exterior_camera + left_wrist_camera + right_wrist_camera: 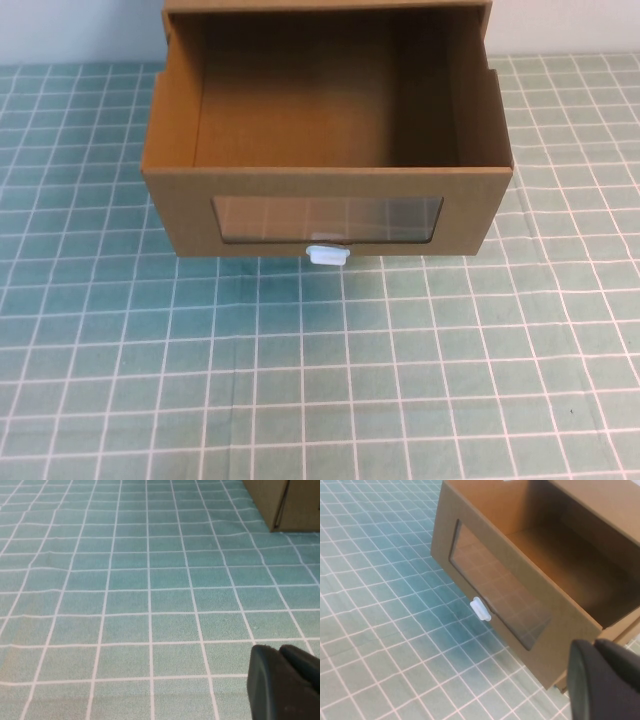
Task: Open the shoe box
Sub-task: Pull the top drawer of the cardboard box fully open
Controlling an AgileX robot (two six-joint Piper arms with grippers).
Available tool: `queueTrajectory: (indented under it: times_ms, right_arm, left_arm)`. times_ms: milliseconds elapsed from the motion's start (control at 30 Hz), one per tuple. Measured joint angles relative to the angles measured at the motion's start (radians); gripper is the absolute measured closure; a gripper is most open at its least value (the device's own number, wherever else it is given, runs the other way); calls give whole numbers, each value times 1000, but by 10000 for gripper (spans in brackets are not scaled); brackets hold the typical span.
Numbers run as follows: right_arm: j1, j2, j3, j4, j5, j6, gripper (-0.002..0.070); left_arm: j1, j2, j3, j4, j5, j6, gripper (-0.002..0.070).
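The shoe box (330,190) sits at the middle of the tabletop's (300,390) far edge. Its drawer is drawn out toward the near edge, with the bare cardboard inside open to view. The windowed front panel (327,218) runs left to right, and the white pull tab (327,255) sits below its middle.

My right pincer (600,675) is the nearer one. It hangs off the drawer's front right corner with its fingers together and holding nothing, and the tab lies ahead of it along the panel. My left pincer (282,677) looks closed and empty too. It is low over bare cloth, well apart from the box, with only a box corner in its view.

I judge the box already open. Any further pull would run straight toward the near edge and fall to my right arm.
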Motion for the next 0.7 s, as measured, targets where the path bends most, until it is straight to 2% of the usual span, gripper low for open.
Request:
queueTrajectory:
  times_ms: [400, 533, 700]
  right_arm:
    - [-24, -6, 1, 9, -3, 0, 689]
    - [-189, -11, 1, 81, -15, 8, 689]
    - [-547, -56, 63, 362, -47, 12, 689]
  left_arm:
    - [0, 0, 0, 1, 0, 0, 680]
    - [0, 0, 0, 1, 0, 0, 680]
    - [0, 0, 0, 1, 2, 0, 680]
